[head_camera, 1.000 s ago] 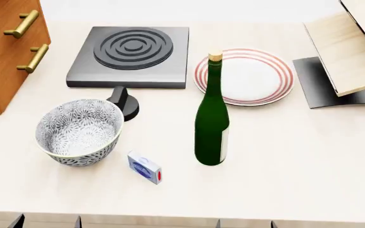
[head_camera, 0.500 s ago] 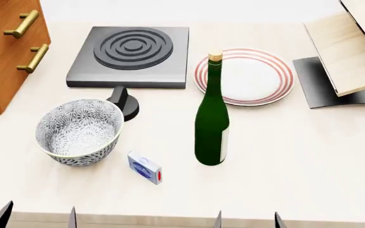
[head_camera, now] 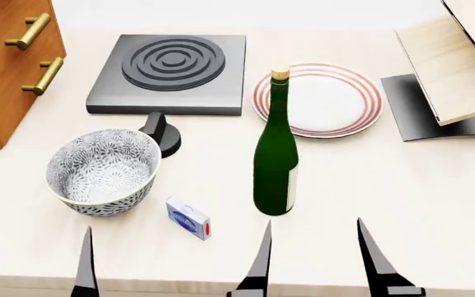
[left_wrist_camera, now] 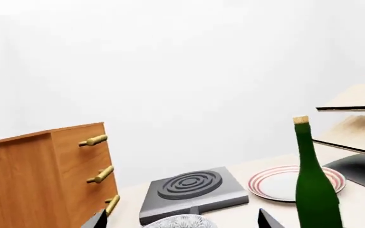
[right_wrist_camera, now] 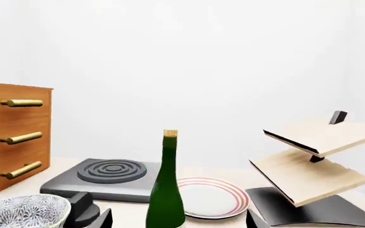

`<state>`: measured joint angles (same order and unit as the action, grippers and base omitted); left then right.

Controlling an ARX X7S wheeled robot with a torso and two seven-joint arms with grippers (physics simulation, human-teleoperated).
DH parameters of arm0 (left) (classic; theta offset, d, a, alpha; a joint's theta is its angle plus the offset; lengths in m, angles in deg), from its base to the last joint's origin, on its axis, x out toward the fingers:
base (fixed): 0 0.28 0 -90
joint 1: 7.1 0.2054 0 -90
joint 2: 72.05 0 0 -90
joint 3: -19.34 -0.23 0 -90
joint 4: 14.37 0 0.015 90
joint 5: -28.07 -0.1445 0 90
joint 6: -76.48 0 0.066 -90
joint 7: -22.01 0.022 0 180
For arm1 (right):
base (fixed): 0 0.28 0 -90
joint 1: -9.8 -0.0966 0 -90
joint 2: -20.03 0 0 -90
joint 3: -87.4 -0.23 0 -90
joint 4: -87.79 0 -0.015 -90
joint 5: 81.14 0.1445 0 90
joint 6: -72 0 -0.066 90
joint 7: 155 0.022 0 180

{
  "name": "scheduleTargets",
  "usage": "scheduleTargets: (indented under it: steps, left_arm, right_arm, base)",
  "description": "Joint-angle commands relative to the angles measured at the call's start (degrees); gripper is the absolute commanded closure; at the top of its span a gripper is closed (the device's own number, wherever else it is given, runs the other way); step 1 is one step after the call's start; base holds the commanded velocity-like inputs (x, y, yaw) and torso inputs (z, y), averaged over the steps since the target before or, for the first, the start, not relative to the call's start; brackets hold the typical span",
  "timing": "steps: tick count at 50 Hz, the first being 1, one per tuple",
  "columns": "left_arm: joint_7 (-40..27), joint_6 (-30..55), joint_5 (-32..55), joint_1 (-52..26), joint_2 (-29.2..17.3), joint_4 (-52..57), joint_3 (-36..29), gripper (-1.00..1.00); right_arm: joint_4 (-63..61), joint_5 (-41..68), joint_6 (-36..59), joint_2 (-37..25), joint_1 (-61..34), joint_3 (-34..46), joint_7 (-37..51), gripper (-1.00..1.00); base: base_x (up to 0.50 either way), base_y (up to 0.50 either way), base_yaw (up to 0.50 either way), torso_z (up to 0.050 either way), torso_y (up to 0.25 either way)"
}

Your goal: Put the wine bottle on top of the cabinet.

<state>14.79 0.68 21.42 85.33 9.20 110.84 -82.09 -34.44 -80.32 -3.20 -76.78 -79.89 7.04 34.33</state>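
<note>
My right end effector (head_camera: 313, 263) is spread wide and empty at the near edge of the counter (head_camera: 402, 198), its two dark fingers pointing at the wine bottle (head_camera: 276, 167), which stands upright just ahead, between them in line; I judge I hold it open this way so the bottle's body can pass between the fingers. My left end effector (head_camera: 31, 250) is likewise wide and empty, near the patterned bowl (head_camera: 103, 170). The cabinet (head_camera: 7, 68) stands at the far left of the counter, well apart from the bottle, its top bare in the left wrist view. Half a second ago only the fingertips showed at the view's lower edge; now both pairs reach further over the counter, while the bottle has not moved.
</note>
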Motion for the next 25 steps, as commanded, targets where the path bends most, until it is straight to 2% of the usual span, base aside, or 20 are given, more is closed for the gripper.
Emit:
scheduleTargets:
  steps: [1, 11, 19, 21, 25]
  left_arm:
    - [1.1, 7.6, -2.1, -1.2, -0.3, 13.3, -2.4, -1.00]
    - [1.8, 12.9, -2.1, -3.1, 0.3, 20.7, -3.1, -1.00]
    - [2.6, 16.1, -3.9, -4.4, 0.6, 24.6, -4.6, -1.00]
    - [3.2, 16.1, -4.3, -4.5, 1.2, 24.7, -4.2, -1.00]
    - [3.3, 16.0, -4.7, -4.4, 1.3, 24.5, -4.4, -1.00]
  right_arm:
    - [-14.4, 0.6, 9.1, -0.6, -1.6, 1.2, 0.6, -1.00]
    - [-22.4, 2.5, 16.5, -1.0, -4.1, 2.1, 1.0, -1.00]
    - [-22.8, 2.7, 16.6, -1.5, -4.5, 2.9, 1.5, -1.00]
    - [-22.1, 3.4, 14.0, -1.9, -4.2, 2.9, 1.1, -1.00]
    - [-21.7, 2.2, 16.1, -2.4, -4.9, 3.4, 2.1, -1.00]
  base:
    - [0.00, 0.00, 0.00, 0.000, 0.000]
    - [0.00, 0.00, 0.00, 0.000, 0.000]
    - [0.00, 0.00, 0.00, 0.000, 0.000]
    - [0.00, 0.00, 0.00, 0.000, 0.000]
    - [0.00, 0.00, 0.00, 0.000, 0.000]
